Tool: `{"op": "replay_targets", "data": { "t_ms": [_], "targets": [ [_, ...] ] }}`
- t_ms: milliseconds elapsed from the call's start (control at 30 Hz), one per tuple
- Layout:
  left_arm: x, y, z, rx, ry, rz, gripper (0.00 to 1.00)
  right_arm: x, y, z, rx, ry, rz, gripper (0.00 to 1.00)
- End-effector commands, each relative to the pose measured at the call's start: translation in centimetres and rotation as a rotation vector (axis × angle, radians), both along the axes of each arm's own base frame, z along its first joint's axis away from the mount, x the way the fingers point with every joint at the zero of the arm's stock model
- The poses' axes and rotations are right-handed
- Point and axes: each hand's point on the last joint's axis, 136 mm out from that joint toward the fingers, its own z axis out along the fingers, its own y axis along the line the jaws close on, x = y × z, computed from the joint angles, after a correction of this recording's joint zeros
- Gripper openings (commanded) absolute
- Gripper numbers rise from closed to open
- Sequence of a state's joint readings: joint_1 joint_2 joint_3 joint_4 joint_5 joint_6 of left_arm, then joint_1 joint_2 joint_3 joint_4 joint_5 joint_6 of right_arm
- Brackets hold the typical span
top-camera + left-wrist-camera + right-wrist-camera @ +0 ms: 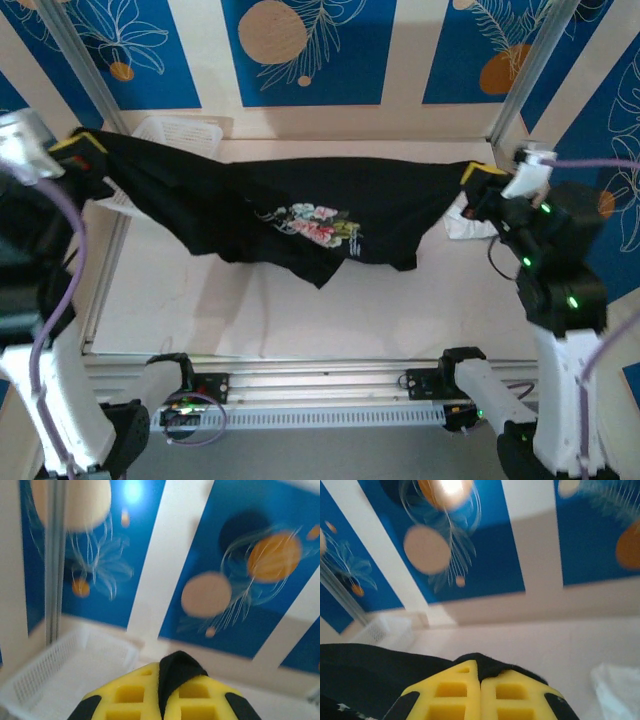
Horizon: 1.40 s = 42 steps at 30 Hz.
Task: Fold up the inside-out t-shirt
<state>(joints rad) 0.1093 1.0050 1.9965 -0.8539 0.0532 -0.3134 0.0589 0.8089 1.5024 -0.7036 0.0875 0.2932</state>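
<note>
The black t-shirt (270, 205) hangs stretched in the air between both arms, sagging in the middle, its pink-and-white floral print (318, 224) facing the top camera. My left gripper (82, 145) is shut on the shirt's left end at the far left. My right gripper (482, 174) is shut on the right end. In the left wrist view a fold of black cloth (176, 672) sticks up between the yellow fingers (129, 696). In the right wrist view black cloth (487, 664) is pinched between the yellow fingers (520, 696) and spreads away to the left.
A white mesh basket (180, 135) stands at the back left, partly behind the shirt, also in the left wrist view (60, 675). A small white garment (468, 225) lies on the table below the right gripper. Metal frame posts (85, 70) rise at both back corners.
</note>
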Motion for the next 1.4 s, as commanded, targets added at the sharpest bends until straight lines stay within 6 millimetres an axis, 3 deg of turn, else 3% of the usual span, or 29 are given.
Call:
{"op": "replay_targets", "data": {
  "t_ms": [0, 100, 200, 367, 500, 600, 700, 833, 1000, 1100, 1367],
  "targets": [
    [-3.6, 1.2, 3.1, 0.019, -0.068, 0.096, 0.0, -3.6, -1.7, 2.9, -0.062, -0.077, -0.083, 0.03],
    [-1.0, 1.0, 2.4, 0.017, -0.004, 0.064, 0.0, -4.2, -2.2, 4.6, -0.091, -0.114, -0.107, 0.02],
    [3.8, 1.0, -0.5, -0.002, 0.1, 0.031, 0.0, -2.0, -2.3, 3.9, -0.114, -0.084, -0.118, 0.01],
    [12.8, 0.7, -6.5, -0.059, 0.241, -0.026, 0.0, 5.6, -2.0, 0.0, -0.138, 0.019, -0.116, 0.0],
    [19.3, 0.2, -9.8, -0.065, 0.32, -0.037, 0.0, 11.9, -1.4, -1.9, -0.148, 0.04, -0.095, 0.0],
    [22.7, 0.4, -10.0, -0.073, 0.334, -0.039, 0.0, 15.8, -0.8, -1.9, -0.145, 0.04, -0.069, 0.0],
    [23.8, 0.3, -7.8, -0.073, 0.29, -0.048, 0.0, 17.5, -0.5, -0.4, -0.138, 0.023, -0.043, 0.0],
    [22.0, 0.0, -3.0, -0.077, 0.165, -0.062, 0.0, 16.7, -0.6, 2.8, -0.136, -0.041, -0.038, 0.0],
    [16.1, 0.2, 1.9, -0.061, 0.026, -0.038, 0.0, 12.4, -1.1, 6.0, -0.142, -0.118, -0.057, 0.0],
    [11.3, 0.3, 4.5, -0.043, -0.06, -0.018, 0.0, 8.5, -1.5, 7.6, -0.139, -0.171, -0.076, 0.0],
    [-3.8, 0.1, 10.4, 0.015, -0.343, 0.027, 0.0, -5.0, -2.8, 12.1, -0.141, -0.376, -0.157, 0.0]
  ]
}}
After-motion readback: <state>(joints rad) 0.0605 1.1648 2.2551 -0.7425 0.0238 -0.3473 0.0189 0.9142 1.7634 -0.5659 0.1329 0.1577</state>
